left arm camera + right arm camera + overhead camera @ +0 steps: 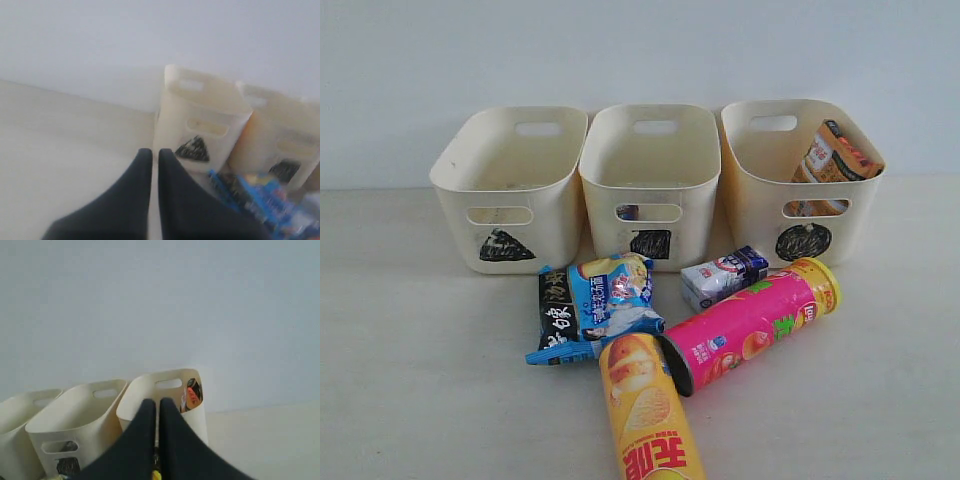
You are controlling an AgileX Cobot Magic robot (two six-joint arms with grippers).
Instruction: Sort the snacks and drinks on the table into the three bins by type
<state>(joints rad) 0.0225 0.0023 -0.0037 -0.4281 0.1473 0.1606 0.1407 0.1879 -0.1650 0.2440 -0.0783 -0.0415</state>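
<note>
Three cream bins stand in a row on the table (410,380): triangle bin (510,185), square bin (650,180), circle bin (800,175). An orange-brown bag (835,155) leans inside the circle bin. In front lie the blue-black bag (595,305), the white and blue carton (723,277), the pink cylinder (750,325) and the yellow cylinder (645,410). The dark carton is not plainly visible. Neither arm shows in the exterior view. My left gripper (151,153) is shut and empty, short of the triangle bin (200,125). My right gripper (155,403) is shut and empty before the circle bin (200,420).
A plain white wall rises behind the bins. Something small and bluish shows through the square bin's handle slot (627,212). The blue-black bag (255,195) lies blurred beside the left fingers. The orange-brown bag (193,392) peeks over the circle bin's rim.
</note>
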